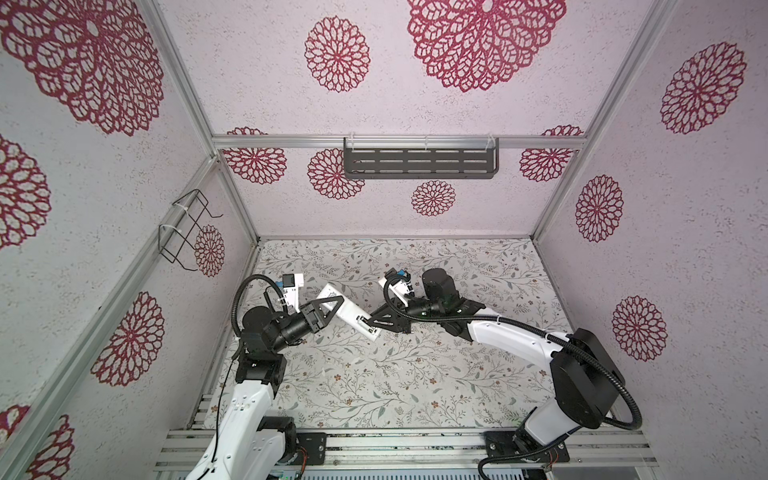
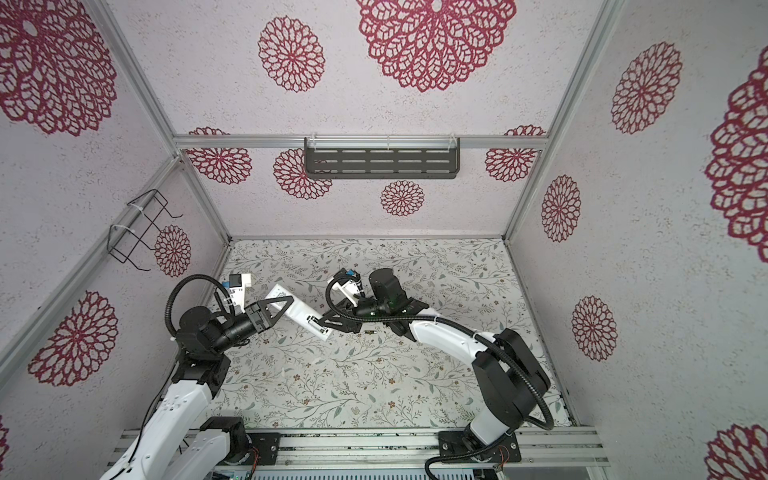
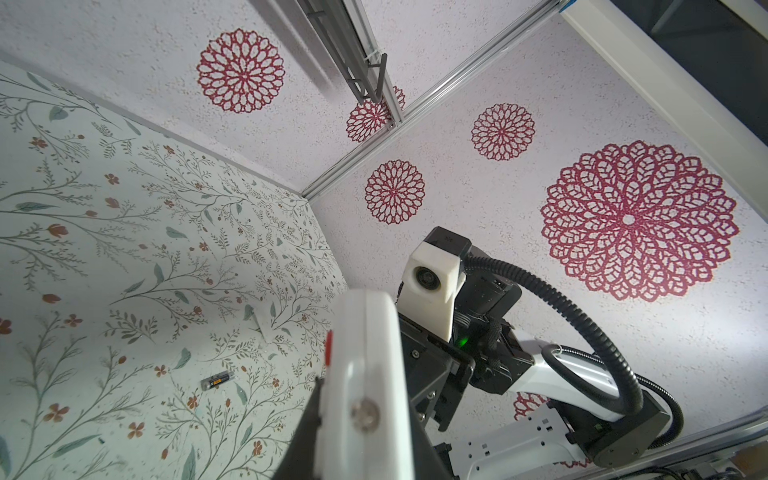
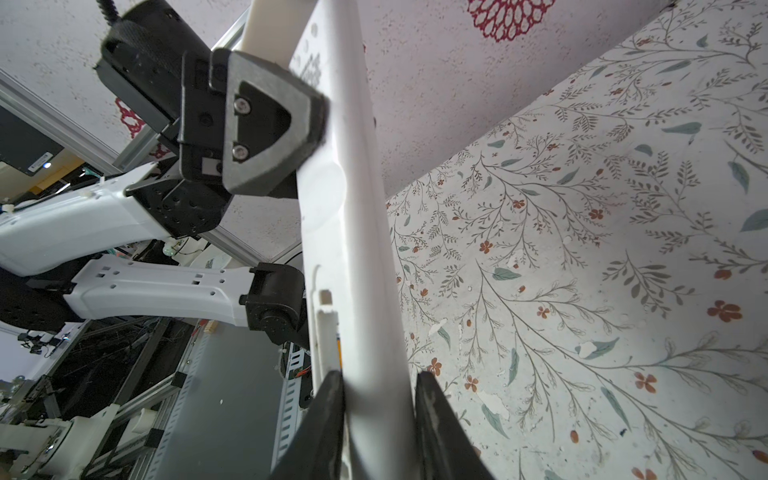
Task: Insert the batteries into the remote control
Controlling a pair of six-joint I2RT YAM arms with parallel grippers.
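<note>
Roughly at the middle of the worktop (image 2: 374, 395) one battery (image 2: 369, 332) lies loose in a top view, flat, its long axis about parallel to the front edge. It sits under the right arm's wrist, apart from the remote (image 2: 300, 311). Just left of it, the right jaws straddle the remote's near end, one on each broad face and, as far as the right wrist view shows, touching it on both. That end carries the open bay (image 1: 365, 327), facing up; whether a cell is already in it I cannot tell. From there the remote runs toward the far left corner, held off the worktop. Farther along, the left jaws are clamped tight across its faces at the sticker (image 4: 311, 68). So the battery lies on the right arm's side, and I judge those jaws must let go and drop toward it
</note>
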